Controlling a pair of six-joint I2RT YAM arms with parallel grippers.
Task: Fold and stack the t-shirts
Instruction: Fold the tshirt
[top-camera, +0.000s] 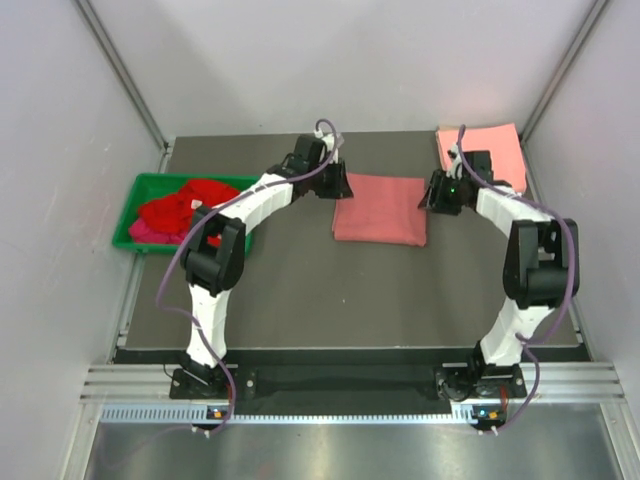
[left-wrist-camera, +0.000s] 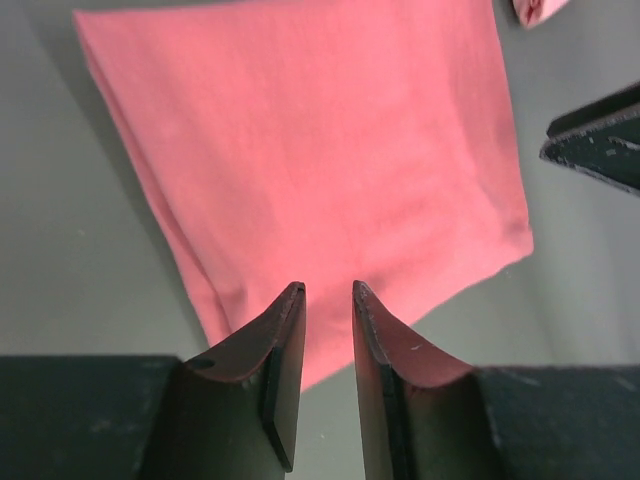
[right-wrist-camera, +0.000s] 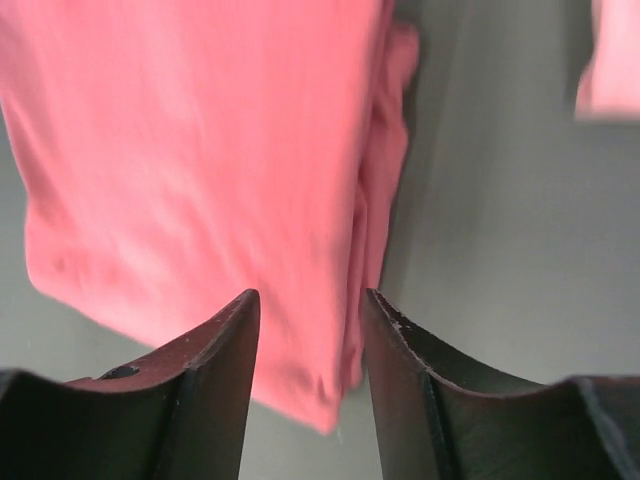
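Top view: folded rose-red t-shirt (top-camera: 380, 208) lies flat at centre, with the left gripper (top-camera: 338, 183) at its left edge and the right gripper (top-camera: 437, 193) at its right edge. Folded salmon pink t-shirt (top-camera: 495, 150) sits in the far right corner.
Left wrist: jaws narrowly apart, empty, over the rose-red shirt's corner.
Right wrist: jaws parted, empty, above the shirt's layered edge.
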